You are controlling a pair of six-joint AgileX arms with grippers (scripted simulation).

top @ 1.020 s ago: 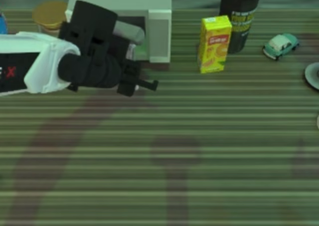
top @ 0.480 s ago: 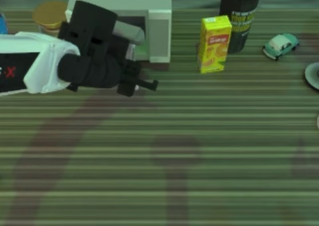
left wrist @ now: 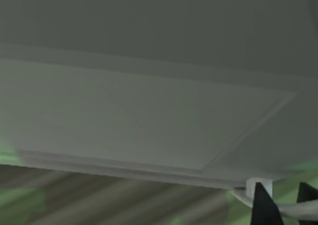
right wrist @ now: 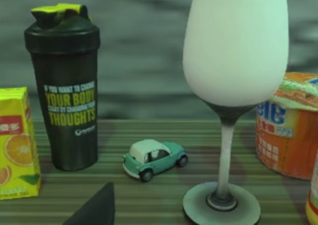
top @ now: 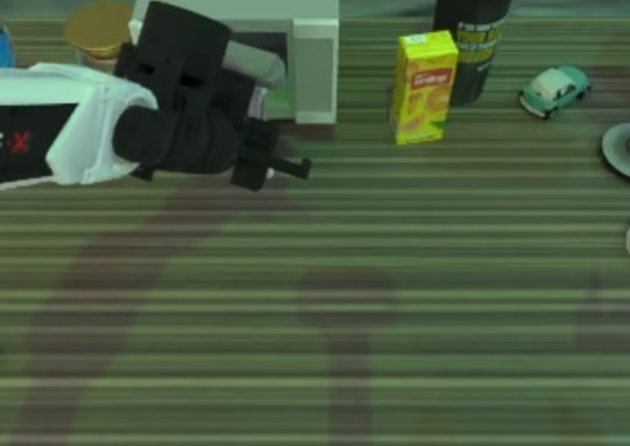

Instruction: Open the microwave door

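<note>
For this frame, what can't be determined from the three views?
- Top view: the left arm covers most of the microwave front, so how far the microwave door stands cannot be read.
- Left wrist view: left gripper cut by the edge; its contact with the handle is unclear.
- Right wrist view: right gripper cropped to a dark tip.

The bench [top: 413, 269] fills the top view — its cover runs in thin green and brown stripes from side to side, with wide, dull reddish-brown curving bands laid over them. Behind its far edge stands a wall [right wrist: 144, 51] of mottled grey-green with darker smears. The light is soft and even — shadows on the stripes are faint.
</note>
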